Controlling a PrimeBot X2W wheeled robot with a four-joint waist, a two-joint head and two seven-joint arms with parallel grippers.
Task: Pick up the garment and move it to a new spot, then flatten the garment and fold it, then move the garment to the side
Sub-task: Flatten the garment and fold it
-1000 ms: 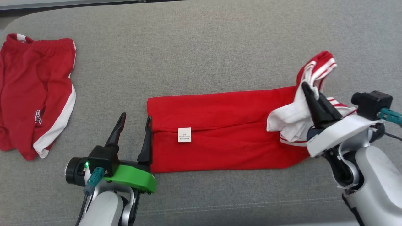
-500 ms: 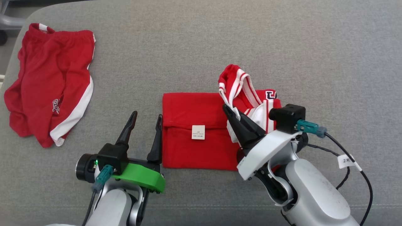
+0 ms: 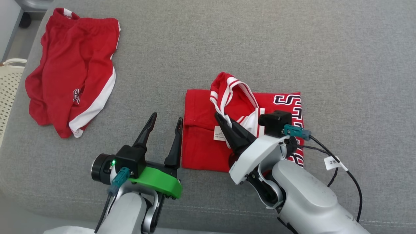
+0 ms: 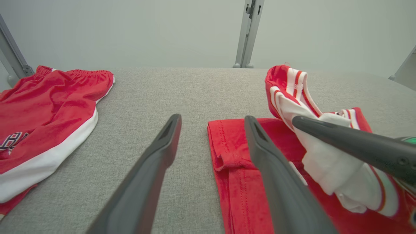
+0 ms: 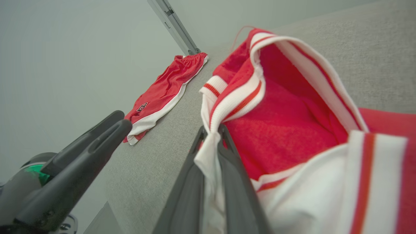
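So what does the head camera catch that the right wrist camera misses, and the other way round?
Head camera: the black lettering on the folded red shirt, its white label, and a pale basket beside the grey cushion. Right wrist camera: a close look at the right tool shut on the shirt's white trim, plus a metal post. Both: the red shorts, the open left tool and that cushion.

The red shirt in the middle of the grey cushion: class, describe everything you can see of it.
The red shirt lies folded into a rectangle on the grey cushion. It looks like soft knit, with a white label and black-and-white lettering along its right side. Its striped trim, red and white, is pinched in the shut right tool and lifted above the rest. The open left tool stands beside its left edge.
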